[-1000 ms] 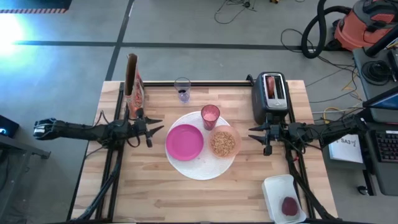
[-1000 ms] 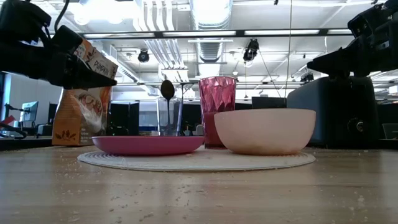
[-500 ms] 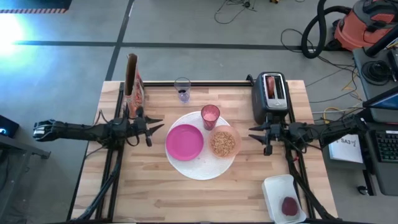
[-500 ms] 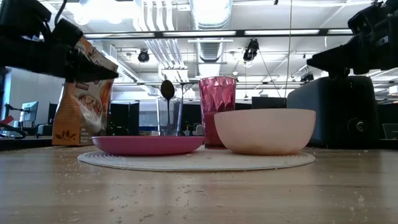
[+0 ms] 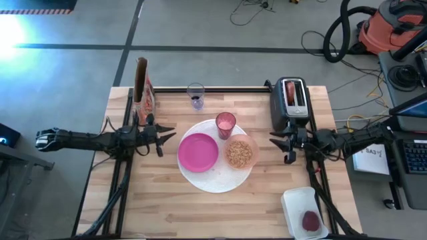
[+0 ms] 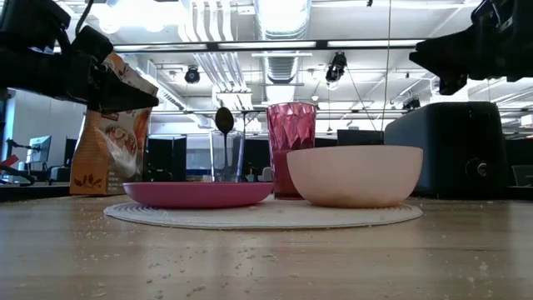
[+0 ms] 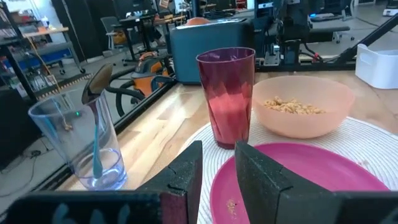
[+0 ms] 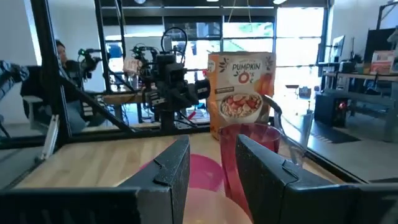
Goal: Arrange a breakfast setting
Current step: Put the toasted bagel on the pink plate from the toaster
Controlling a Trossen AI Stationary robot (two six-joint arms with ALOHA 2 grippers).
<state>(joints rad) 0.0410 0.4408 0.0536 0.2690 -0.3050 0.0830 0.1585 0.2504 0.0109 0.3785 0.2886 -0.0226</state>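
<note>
A big white round disc lies mid-table. On it rest a magenta plate, a translucent pink bowl holding cereal, and a pink tumbler. A blue-handled spoon stands in a clear glass beyond the disc. Round toasted bread sticks out of the toaster's slot. A small dark-red fruit lies in a white tub. My left gripper hovers mostly shut, left of the plate. My right gripper hovers open, right of the bowl, in front of the toaster.
A black toaster stands at the far right. A cereal bag stands at the far left. The white tub sits at the near right corner. Bare wood lies along the near edge.
My right gripper has risen and drawn back a little toward the table's right edge, still open.
</note>
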